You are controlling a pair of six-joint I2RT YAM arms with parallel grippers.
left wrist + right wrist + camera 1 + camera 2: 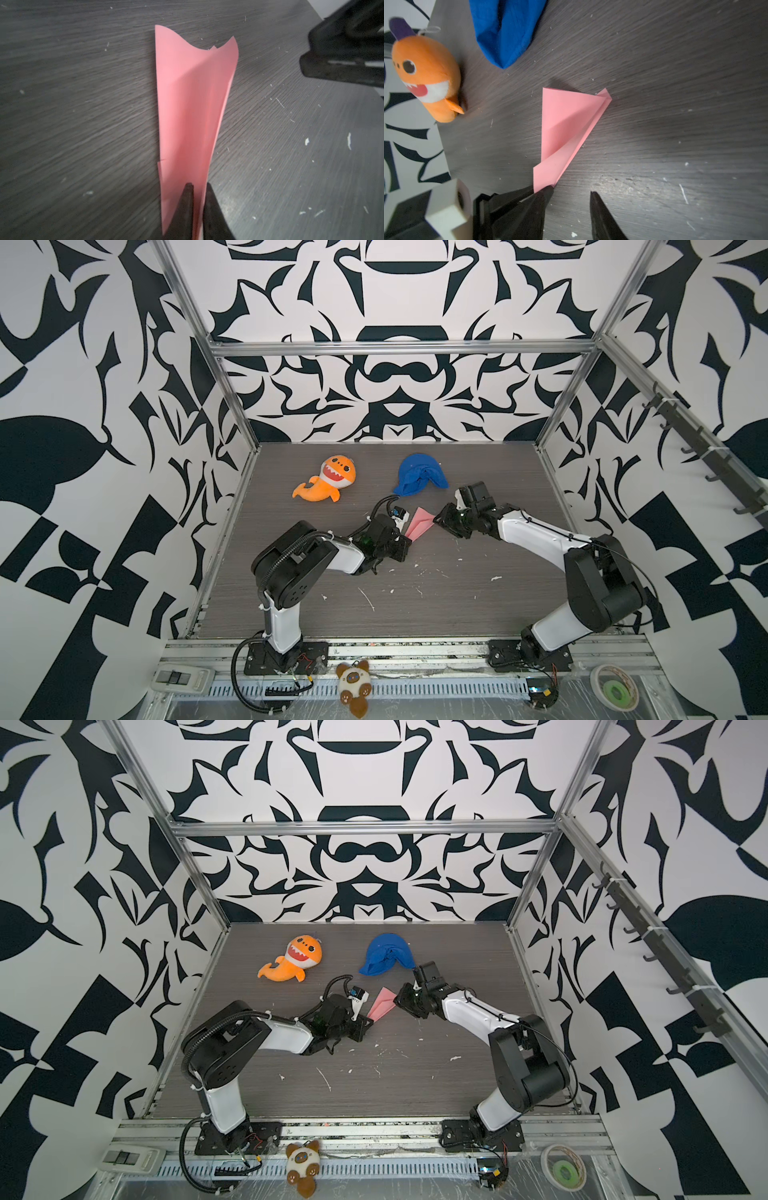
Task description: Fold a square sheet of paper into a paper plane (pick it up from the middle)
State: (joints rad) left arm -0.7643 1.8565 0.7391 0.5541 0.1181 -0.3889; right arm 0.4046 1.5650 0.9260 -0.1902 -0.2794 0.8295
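Observation:
The square sheet of paper is folded into a narrow pink paper plane (pixel 419 524) (pixel 382 1004) that lies mid-table, between the two grippers. My left gripper (pixel 199 187) (pixel 405 537) is shut on its narrow end, and the pink folds fan out away from the fingers (pixel 187 207). One wing curls up off the dark table in the right wrist view, paper plane (pixel 562 124). My right gripper (pixel 571 190) (pixel 436 519) hovers open beside the wide far end. Only bare table shows between its fingertips (pixel 598 207).
An orange shark plush (pixel 328 481) and a blue cloth lump (pixel 419 475) lie at the back of the table. A brown-and-white plush (pixel 353 686) and a tape roll (pixel 615 691) sit on the front rail. White scraps dot the wood-grain table (pixel 415 605).

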